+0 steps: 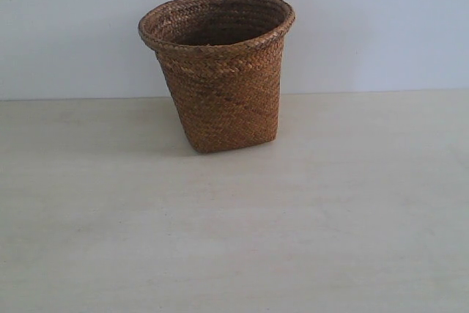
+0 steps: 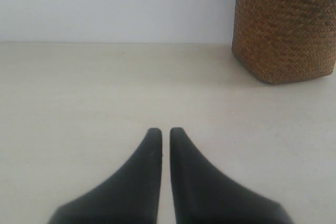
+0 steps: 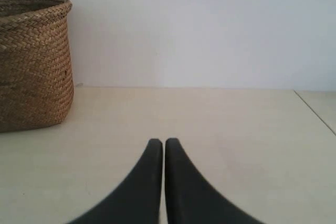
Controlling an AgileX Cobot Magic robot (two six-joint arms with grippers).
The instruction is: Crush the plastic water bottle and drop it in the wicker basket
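Observation:
The brown wicker basket (image 1: 220,71) stands upright on the pale table near the back wall, its flared rim open upward. The same wicker basket (image 2: 286,24) shows in the left wrist view and again (image 3: 32,61) in the right wrist view, some way off from both grippers. My left gripper (image 2: 165,130) is shut with only a thin slit between its black fingers and nothing held. My right gripper (image 3: 164,141) is shut too, and empty. Neither gripper appears in the exterior view. The plastic water bottle shows in no view.
The light wooden table (image 1: 234,240) stretches from the basket to the front. A plain white wall (image 1: 381,20) runs behind it. A table edge or seam (image 3: 315,111) crosses one corner of the right wrist view.

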